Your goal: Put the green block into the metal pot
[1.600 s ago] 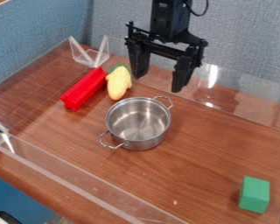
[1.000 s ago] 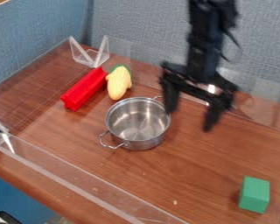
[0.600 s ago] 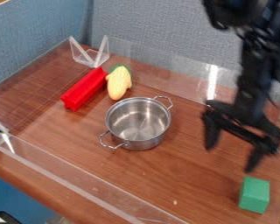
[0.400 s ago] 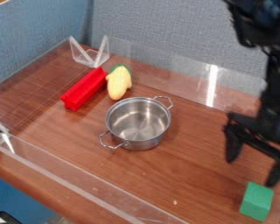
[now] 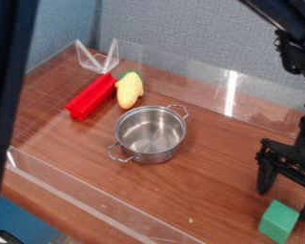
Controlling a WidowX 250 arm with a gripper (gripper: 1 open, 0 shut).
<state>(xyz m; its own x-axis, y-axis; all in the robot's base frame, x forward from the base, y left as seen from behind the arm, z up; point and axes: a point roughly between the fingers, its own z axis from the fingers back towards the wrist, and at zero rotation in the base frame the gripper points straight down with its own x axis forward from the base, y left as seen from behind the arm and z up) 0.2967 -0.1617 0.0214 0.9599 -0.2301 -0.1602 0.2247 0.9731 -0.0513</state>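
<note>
The green block (image 5: pixel 278 221) lies on the wooden table near the front right corner. My gripper (image 5: pixel 288 191) hangs just above and behind it, pointing down, open, with nothing between its black fingers (image 5: pixel 265 176). The right finger is partly cut off by the frame's edge. The metal pot (image 5: pixel 152 133) stands empty and upright in the middle of the table, well to the left of the gripper.
A long red block (image 5: pixel 91 95) and a yellow object (image 5: pixel 129 89) lie side by side behind the pot at the left. Clear plastic walls (image 5: pixel 66 181) ring the table. A dark blurred band (image 5: pixel 9 95) covers the view's left edge.
The open gripper has swept from beside the pot to the right and down, ending just over the green block. The dark band at the left is new. Pot and red block have not moved, but the green block has been turned and shifted slightly.
</note>
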